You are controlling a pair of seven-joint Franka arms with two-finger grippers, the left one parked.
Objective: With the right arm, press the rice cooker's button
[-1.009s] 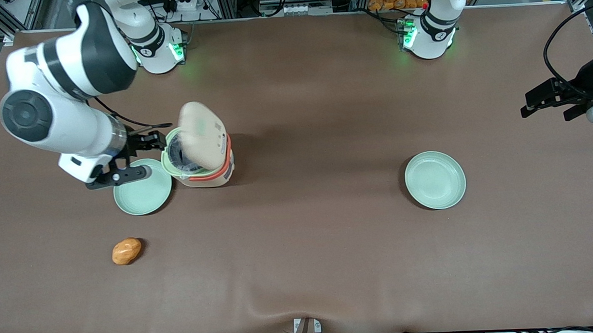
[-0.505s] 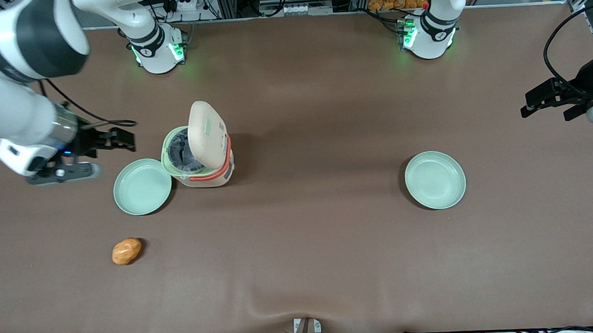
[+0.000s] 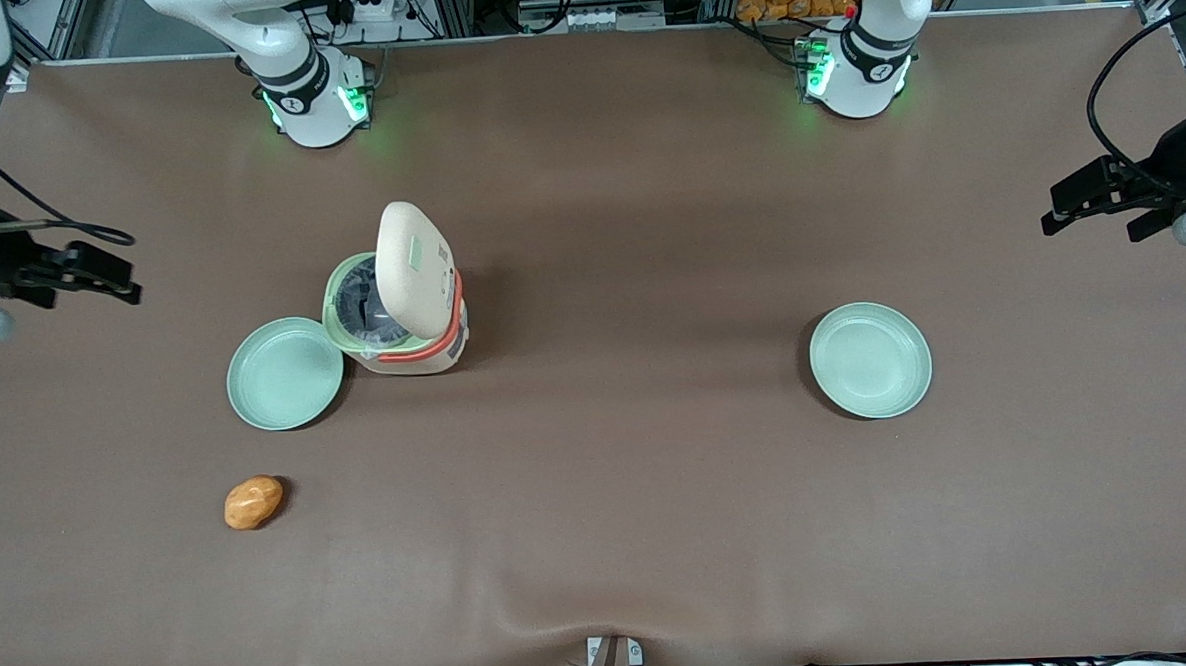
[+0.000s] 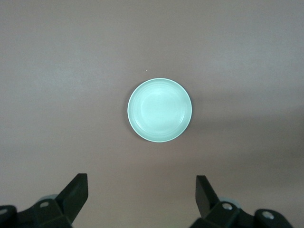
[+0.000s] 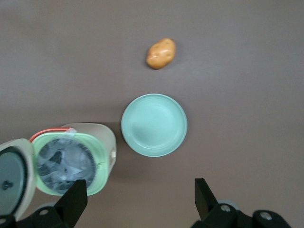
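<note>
— Jaws?
— Apart, clamped on nothing; both fingers (image 5: pixel 73 202) bare in the right wrist view. Hanging high over the table (image 3: pixel 612 532) at the working arm's end, well apart from everything on it.
— And the rice cooker (image 3: pixel 408 331)?
— Out at roughly three o'clock from the jaws, reading the front view as a dial with twelve toward the arm bases. Standing on the table, lid (image 3: pixel 415 266) up and upright, dark pot exposed. Touching or just beside a pale green plate (image 3: pixel 285 376) at its eight o'clock; hard to tell which.
— Anything else nearby?
— An orange potato-like lump (image 3: pixel 253 502) between six and seven o'clock from that plate, well apart. A second plate (image 3: pixel 869 360) toward the parked arm's end.
— Button?
— Not made out in any view. Judging by the raised lid, probably pressed already.
— Risks from here?
— If going in again: could clip the upright lid with spread jaws and knock it shut, or catch a finger on the pale green rim. Could also shove the light cooker sideways into the plate by pushing level rather than down. Better to close the jaws first and come in from above.
</note>
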